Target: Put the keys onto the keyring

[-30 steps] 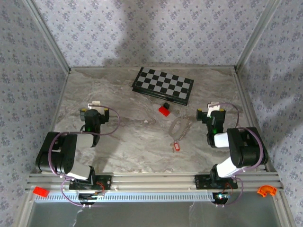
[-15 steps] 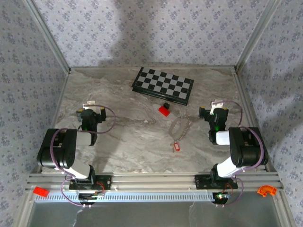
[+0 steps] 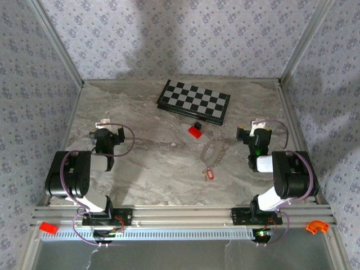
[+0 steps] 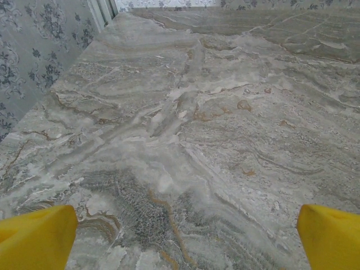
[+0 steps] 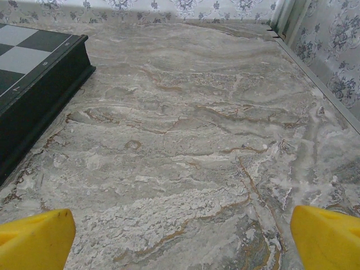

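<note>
Small red-orange key [image 3: 210,174] lies flat on the marble table [image 3: 152,169], near ctr, a bit toward the right arm's side. The keyring [image 3: 215,151], a thin pale beaded chain in a long narrow loop, lies just beyond it. Its near end is touching or almost touching the key; too small to tell if they're joined. Further back sit a red block w/ a black piece [image 3: 197,125], then a chessboard [image 3: 194,101].

The right gripper [image 3: 256,128] hovers to the right of the chain, jaws spread wide, holding nothing. Its wrist cam shows yellow fingertips [image 5: 34,236] over bare marble, w/ the chessboard edge at left. The left gripper [image 3: 107,128] is well apart on the left, also wide open & empty.

My read: the step in hand is the approach. I'd bring the right gripper to the key, come in low, and pinch the plastic head, not the blade. The left gripper should pin the chain so the loop doesn't drag.
</note>
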You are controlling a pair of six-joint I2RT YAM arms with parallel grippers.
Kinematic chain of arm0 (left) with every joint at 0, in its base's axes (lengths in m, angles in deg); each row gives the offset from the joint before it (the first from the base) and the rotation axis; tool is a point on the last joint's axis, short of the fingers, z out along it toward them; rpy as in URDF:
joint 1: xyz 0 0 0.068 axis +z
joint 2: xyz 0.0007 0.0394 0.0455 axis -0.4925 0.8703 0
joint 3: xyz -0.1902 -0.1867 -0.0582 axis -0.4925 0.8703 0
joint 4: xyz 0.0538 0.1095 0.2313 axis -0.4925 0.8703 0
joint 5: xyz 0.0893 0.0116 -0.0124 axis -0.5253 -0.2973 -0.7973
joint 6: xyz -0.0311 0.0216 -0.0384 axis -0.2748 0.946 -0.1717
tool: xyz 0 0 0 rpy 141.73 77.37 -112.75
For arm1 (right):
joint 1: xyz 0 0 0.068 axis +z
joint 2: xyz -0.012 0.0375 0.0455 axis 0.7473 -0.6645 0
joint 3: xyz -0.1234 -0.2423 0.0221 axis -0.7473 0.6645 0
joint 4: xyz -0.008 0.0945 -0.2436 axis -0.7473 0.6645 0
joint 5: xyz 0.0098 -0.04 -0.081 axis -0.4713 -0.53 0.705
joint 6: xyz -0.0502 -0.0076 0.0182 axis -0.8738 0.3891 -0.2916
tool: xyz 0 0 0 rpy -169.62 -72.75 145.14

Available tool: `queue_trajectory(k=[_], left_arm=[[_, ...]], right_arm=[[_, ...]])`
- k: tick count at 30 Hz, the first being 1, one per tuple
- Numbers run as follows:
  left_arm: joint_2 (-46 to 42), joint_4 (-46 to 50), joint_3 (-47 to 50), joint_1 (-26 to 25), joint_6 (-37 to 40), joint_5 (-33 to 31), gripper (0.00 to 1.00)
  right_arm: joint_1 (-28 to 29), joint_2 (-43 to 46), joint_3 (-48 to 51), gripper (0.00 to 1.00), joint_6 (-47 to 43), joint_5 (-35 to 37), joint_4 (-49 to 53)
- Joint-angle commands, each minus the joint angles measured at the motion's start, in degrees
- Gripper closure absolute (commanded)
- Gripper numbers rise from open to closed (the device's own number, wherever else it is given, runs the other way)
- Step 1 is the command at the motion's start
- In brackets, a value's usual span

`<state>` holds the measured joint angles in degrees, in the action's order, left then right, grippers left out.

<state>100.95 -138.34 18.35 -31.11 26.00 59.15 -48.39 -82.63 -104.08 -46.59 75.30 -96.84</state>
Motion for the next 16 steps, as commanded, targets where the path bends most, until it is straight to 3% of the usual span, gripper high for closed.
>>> queue_trajectory(k=[1,16], left_arm=[[-0.14,-0.18,-1.09,0.25,-1.00,0.79,0.00],[-0.17,-0.18,-1.06,0.28,-0.99,0.79,0.00]], right_arm=[[-0.29,-0.38,-0.88,0.00,0.69,0.31,0.25],[-0.24,-0.37,-0.89,0.00,0.69,0.29,0.36]])
